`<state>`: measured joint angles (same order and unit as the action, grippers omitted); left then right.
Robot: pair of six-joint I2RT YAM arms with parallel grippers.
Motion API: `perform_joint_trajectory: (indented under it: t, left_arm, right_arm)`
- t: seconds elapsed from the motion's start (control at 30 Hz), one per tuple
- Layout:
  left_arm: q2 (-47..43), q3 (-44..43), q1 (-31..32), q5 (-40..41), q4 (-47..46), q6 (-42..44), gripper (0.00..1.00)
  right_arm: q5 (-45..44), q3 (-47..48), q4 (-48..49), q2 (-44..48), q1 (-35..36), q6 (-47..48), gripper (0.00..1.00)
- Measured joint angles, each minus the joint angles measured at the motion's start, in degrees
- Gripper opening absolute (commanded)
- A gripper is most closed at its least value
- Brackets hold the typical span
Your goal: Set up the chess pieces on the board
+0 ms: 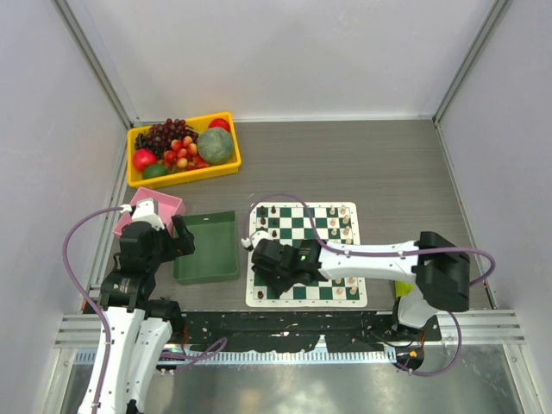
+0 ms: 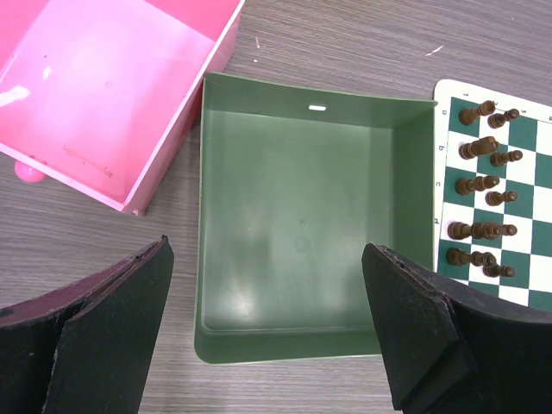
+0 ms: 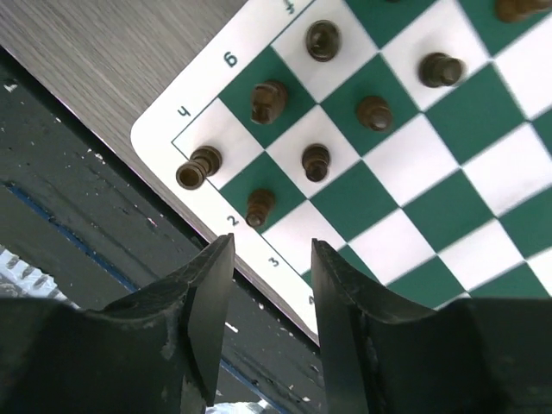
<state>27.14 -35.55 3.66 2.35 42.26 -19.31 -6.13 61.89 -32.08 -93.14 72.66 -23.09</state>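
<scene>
Leftward, the left claw (image 2: 267, 289) hangs wide open and empty over the green tray (image 2: 293, 241), the pink box (image 2: 103, 95) off its left finger. The right claw (image 3: 272, 254) stands partly open, gripping nothing, above a corner of the board (image 3: 172, 129), with dark chess pieces (image 3: 316, 161) standing just ahead of its tips. To my eye it should rise straight up before swinging, since those pieces crowd close ahead; bare squares open ahead to its right, while the edge of the table (image 3: 103, 52) lies beneath it.
</scene>
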Motion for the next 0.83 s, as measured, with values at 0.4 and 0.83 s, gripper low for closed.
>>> perform_joint_trajectory:
  t: [0.4, 0.83]
  left_arm:
    - [3.4, -0.1, 0.0, -0.1, 0.1, -0.3, 0.99]
    - [4.3, -3.0, 0.0, 3.5, 1.1, -3.4, 0.99]
  right_arm:
    - [-16.0, -5.1, -0.3, 22.7, -11.1, -2.1, 0.89]
    - [-20.2, -9.4, -1.4, 38.4, -56.3, 3.4, 0.95]
